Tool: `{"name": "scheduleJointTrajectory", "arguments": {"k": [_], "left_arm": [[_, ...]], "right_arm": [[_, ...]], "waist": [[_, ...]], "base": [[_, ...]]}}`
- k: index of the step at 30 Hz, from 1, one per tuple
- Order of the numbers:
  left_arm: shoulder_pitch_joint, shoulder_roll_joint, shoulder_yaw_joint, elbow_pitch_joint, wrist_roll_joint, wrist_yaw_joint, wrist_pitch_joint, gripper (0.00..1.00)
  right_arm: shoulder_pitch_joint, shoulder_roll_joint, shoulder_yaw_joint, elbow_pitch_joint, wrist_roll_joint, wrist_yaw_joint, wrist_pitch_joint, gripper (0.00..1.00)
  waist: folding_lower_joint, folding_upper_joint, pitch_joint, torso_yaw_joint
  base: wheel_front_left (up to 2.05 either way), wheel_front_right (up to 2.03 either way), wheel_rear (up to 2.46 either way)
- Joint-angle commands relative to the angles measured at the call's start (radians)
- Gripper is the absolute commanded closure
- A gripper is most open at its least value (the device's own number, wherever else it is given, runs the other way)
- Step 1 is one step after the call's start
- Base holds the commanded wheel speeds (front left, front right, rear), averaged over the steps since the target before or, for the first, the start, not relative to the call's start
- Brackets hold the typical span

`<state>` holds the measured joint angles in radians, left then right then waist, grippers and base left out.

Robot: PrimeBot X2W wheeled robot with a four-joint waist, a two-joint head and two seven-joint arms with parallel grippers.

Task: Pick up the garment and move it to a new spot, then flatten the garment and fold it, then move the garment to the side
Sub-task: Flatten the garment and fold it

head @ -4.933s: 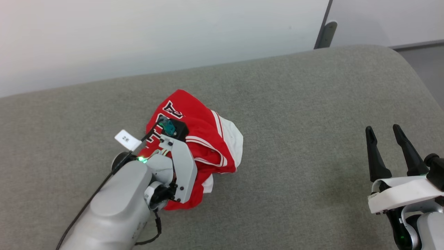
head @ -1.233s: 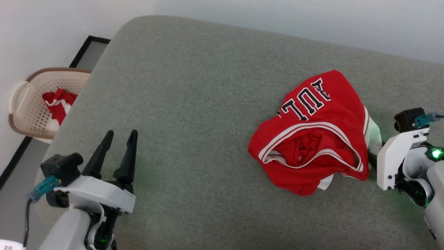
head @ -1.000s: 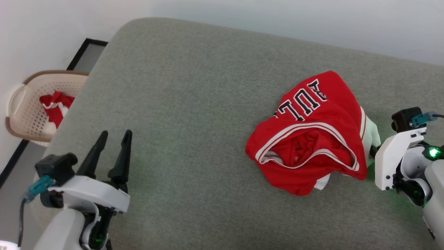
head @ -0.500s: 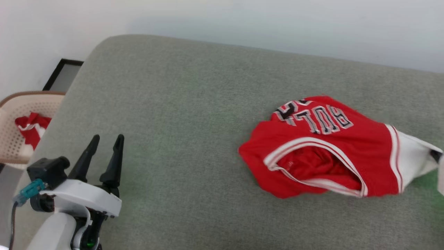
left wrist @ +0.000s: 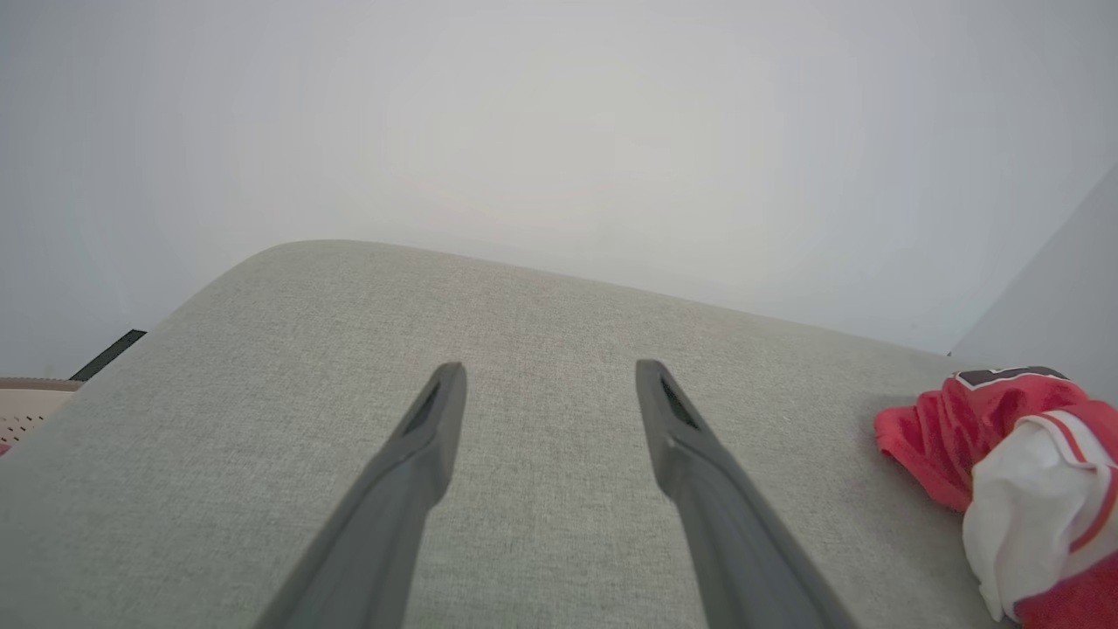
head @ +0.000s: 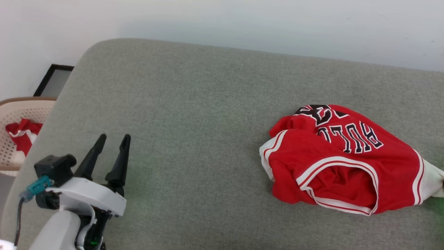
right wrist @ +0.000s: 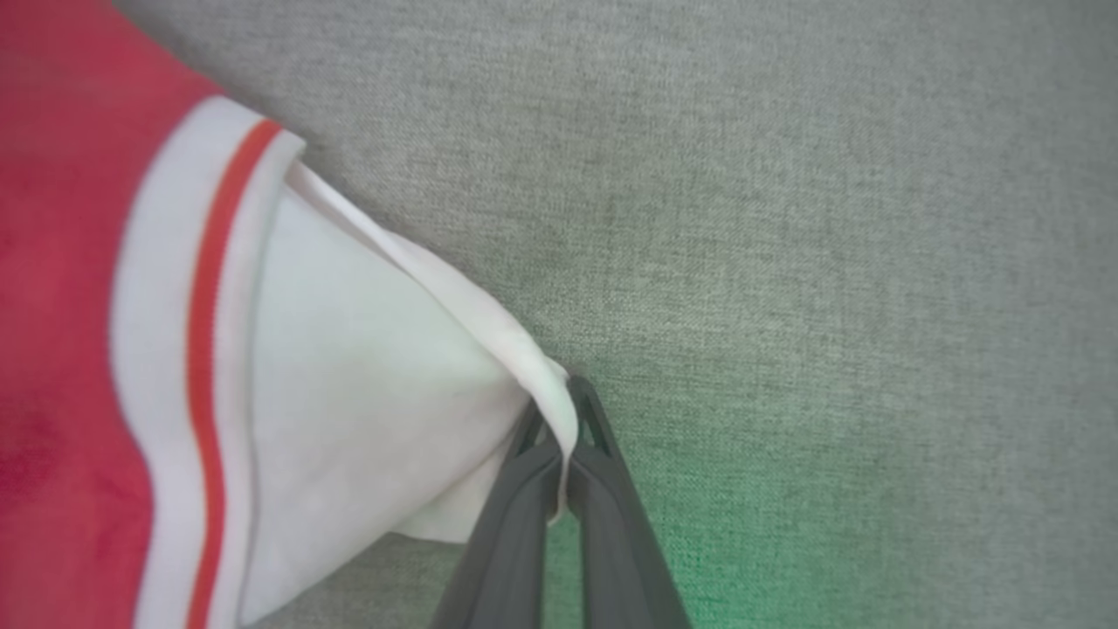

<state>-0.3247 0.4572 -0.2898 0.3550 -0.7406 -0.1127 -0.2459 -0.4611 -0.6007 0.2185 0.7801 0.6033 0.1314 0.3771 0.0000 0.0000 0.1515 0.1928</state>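
Grey cushioned surface spans our frame. The garment lies crumpled at its right end, black lettering upside down: "BULL" (number beyond it folded, unreadable). Left gripper sits near left, well apart, jaws spread, empty. Right gripper is pinched tight on the white sleeve.

1. garment: bright red body, a white sleeve, and trim in white with a thin red stripe.
2. the garment's lettering is black with a white outline.
3. cushion: grey-green with a fine woven texture, and a faint green glow beside the right gripper.
4. left gripper: black fingers on a white housing, with a teal connector behind it.
5. the right gripper's fingers are dark grey.
6. basket: cream, perforated all over, with a brown rim; the cloth inside is red and white.
7. wall: plain white.
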Motion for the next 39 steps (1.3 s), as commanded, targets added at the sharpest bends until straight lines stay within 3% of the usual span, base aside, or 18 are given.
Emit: {"name": "scheduleJointTrajectory", "arguments": {"k": [1,2,3,4,12,20,30,39], "left_arm": [[-0.010,0.001,-0.004,0.002,-0.006,-0.004,0.004,0.00],[-0.010,0.002,-0.007,0.002,-0.006,-0.004,0.006,0.00],[-0.012,0.006,-0.010,0.000,-0.005,-0.005,0.012,0.00],[-0.013,0.009,-0.013,-0.001,-0.009,-0.006,0.017,0.00],[-0.041,0.047,-0.044,-0.043,-0.048,-0.013,0.127,0.00],[-0.120,0.090,-0.092,-0.107,-0.128,-0.014,0.384,0.00],[-0.271,0.067,-0.173,-0.096,-0.219,0.052,0.748,0.00],[-0.362,-0.003,-0.228,-0.033,-0.285,0.093,0.942,0.00]], "right_arm": [[0.013,0.027,0.003,0.024,-0.009,-0.001,0.000,0.95],[0.007,0.033,0.003,0.026,-0.015,-0.001,-0.007,0.67],[0.000,0.037,0.004,0.027,-0.017,-0.001,-0.013,0.57],[-0.005,0.040,0.003,0.027,-0.017,-0.001,-0.018,0.00],[0.000,0.046,0.001,-0.039,0.000,-0.001,-0.061,0.00],[0.063,0.092,-0.063,-0.142,-0.063,-0.001,-0.235,0.00],[0.154,0.229,-0.213,-0.295,-0.237,-0.001,-0.433,0.00],[0.227,0.343,-0.301,-0.437,-0.331,-0.001,-0.429,0.00]], "waist": [[0.0000,0.0000,-0.003,-0.004],[0.0000,0.0000,-0.006,-0.006],[0.0000,0.0000,-0.008,-0.009],[0.0000,0.0000,-0.012,-0.014],[0.0000,0.0000,-0.058,-0.069],[0.0000,0.0000,-0.102,-0.154],[0.0000,0.0000,-0.114,-0.268],[0.0000,0.0000,-0.093,-0.328]], "base": [[0.00,0.00,0.00],[0.00,0.00,0.00],[0.00,0.00,0.00],[0.00,0.00,0.00],[0.00,0.00,0.00],[0.00,0.00,0.00],[0.00,0.00,0.00],[0.00,0.00,0.00]]}}
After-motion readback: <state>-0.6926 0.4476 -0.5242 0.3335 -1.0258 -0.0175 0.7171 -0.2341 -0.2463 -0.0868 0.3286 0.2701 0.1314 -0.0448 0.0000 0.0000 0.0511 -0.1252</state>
